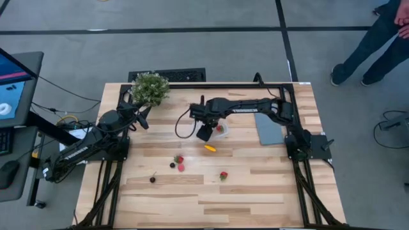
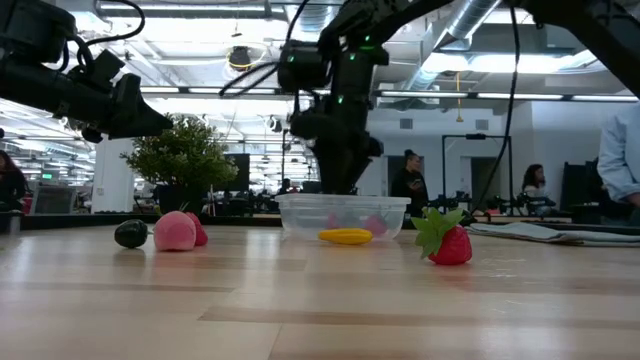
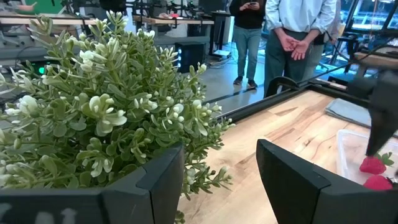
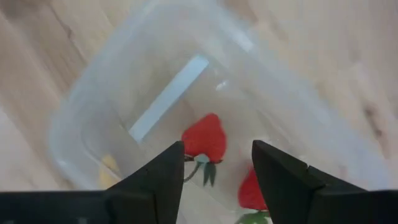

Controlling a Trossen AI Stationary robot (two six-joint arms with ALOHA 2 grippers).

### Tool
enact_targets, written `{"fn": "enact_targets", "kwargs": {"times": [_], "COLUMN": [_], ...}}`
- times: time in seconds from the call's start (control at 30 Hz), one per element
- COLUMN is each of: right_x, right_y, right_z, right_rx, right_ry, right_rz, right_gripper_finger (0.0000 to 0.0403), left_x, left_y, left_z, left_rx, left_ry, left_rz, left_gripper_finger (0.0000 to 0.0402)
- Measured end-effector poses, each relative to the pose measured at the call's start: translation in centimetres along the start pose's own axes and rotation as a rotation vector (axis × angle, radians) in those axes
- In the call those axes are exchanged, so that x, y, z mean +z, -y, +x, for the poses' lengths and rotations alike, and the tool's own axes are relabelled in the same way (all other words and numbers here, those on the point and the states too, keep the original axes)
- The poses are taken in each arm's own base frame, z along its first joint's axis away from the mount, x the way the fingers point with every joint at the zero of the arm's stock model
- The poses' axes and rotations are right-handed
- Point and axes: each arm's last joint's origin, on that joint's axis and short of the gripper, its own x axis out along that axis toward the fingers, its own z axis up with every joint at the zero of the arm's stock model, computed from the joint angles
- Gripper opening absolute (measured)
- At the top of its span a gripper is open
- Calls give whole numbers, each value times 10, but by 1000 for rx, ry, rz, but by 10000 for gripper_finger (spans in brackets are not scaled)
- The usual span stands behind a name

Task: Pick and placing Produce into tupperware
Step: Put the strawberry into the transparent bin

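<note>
wood table [image 1: 255, 191]; on it tupperware [image 1: 220, 130], loose produce [image 1: 181, 164], potted plant [image 1: 150, 88], grey slab [image 1: 268, 128]

The right arm reaches in from the right edge of the bench toward its middle, elbow bent, its wrist tipped downward. The right gripper [image 1: 205, 132] hangs low, its jaws parted with nothing between them, the two dark fingers [image 4: 155, 180] standing apart. The left arm lies folded along the left side of the bench. The left gripper [image 1: 142, 119] is raised, its jaws parted and empty.
</note>
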Motion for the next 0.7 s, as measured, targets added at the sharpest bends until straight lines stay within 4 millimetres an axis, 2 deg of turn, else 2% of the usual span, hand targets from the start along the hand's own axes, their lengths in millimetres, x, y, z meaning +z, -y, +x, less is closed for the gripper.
{"fn": "enact_targets", "kwargs": {"times": [0.13, 0.33, 0.6, 0.7], "right_x": [-4, -25, -60, -71], "right_y": [3, -5, -35, -49], "right_z": [-29, -69, -119, -133], "right_rx": [15, 19, 47, 69], "right_ry": [30, 1, 18, 42], "right_rz": [4, -33, -131, -109], "right_gripper_finger": [202, 198, 199, 197], "left_x": [0, 0, 0, 0], "left_y": [0, 0, 0, 0], "left_z": [0, 0, 0, 0], "left_rx": [0, 0, 0, 0], "left_ry": [0, 0, 0, 0], "left_rz": [0, 0, 0, 0], "left_gripper_finger": [192, 192, 192, 192]}}
